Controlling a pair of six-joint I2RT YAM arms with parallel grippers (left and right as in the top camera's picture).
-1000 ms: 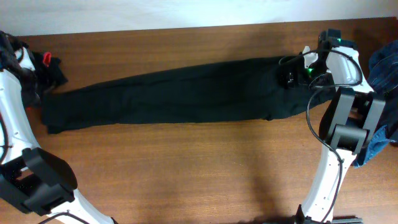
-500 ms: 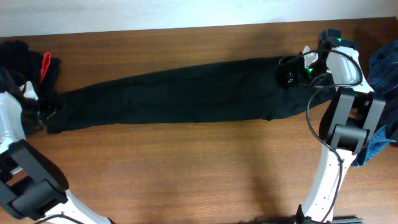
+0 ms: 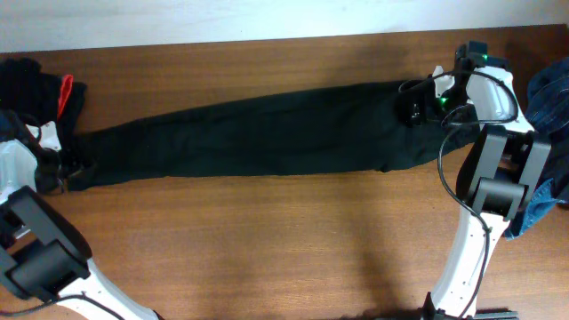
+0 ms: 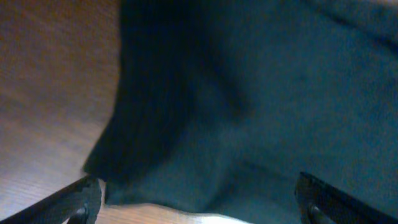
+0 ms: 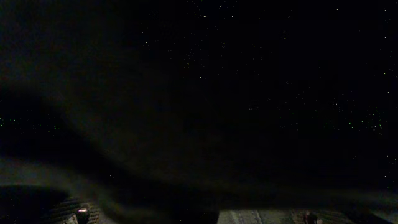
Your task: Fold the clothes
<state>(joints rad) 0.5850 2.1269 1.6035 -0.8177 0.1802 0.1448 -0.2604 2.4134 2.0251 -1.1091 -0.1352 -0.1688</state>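
Note:
Long black jeans (image 3: 258,138) lie stretched across the wooden table, leg ends at the left and waist at the right. My left gripper (image 3: 64,165) is at the leg ends. In the left wrist view its fingers (image 4: 79,200) stand wide apart, open, with the jeans' hem (image 4: 205,180) between them and nothing gripped. My right gripper (image 3: 414,103) sits over the waist end, open. The right wrist view is almost all dark cloth (image 5: 199,99), with the fingertips (image 5: 81,213) dim at the bottom corners.
A heap of black clothes (image 3: 31,84) with a red bit (image 3: 65,89) lies at the far left back. Blue denim (image 3: 547,102) hangs at the right edge behind the right arm. Bare wood (image 3: 267,240) runs along the front.
My left arm has swung from the black heap at the back left down to the jeans' leg ends. The right arm and the jeans have not moved.

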